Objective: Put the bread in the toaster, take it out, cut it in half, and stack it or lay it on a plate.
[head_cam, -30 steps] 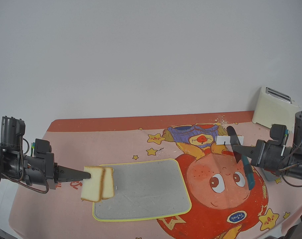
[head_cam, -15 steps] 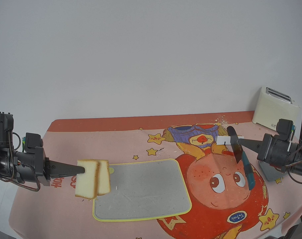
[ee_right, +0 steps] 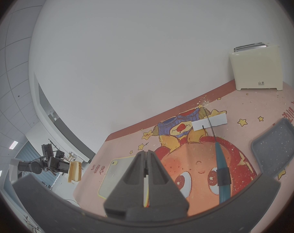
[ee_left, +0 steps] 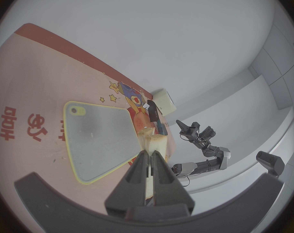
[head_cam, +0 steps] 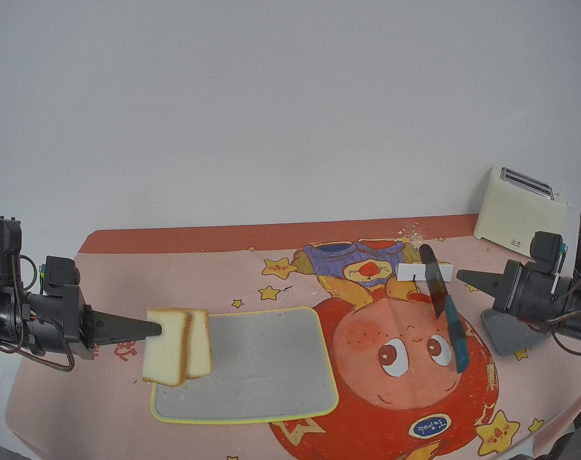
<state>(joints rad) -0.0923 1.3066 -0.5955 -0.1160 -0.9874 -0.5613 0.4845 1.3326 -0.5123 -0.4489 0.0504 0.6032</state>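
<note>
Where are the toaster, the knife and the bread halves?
toaster [head_cam: 518, 215], head view, cream side wall.
knife [head_cam: 455, 337], head view, teal handle.
bread halves [head_cam: 166, 349], head view, face of the front piece.

Cream toaster [head_cam: 519, 215], yellow-rimmed grey board [head_cam: 258, 365], teal-handled knife [head_cam: 443, 306].

Covered, cropped, or too small to make out

In the head view's lower left, the two bread halves [head_cam: 175, 351] cover the upper left corner of the cutting board [head_cam: 258, 365]. The left hand [head_cam: 157, 330] hides the crust it grips, and its arm runs off the left edge. At lower right, the right hand [head_cam: 464, 276] and its wrist hide the upper part of the grey plate [head_cam: 502, 337], and that arm is cropped by the right edge. The surface [head_cam: 175, 266] is cut by the bottom edge. In the right wrist view the bread halves [ee_right: 75, 171] are too small to tell apart.
</note>
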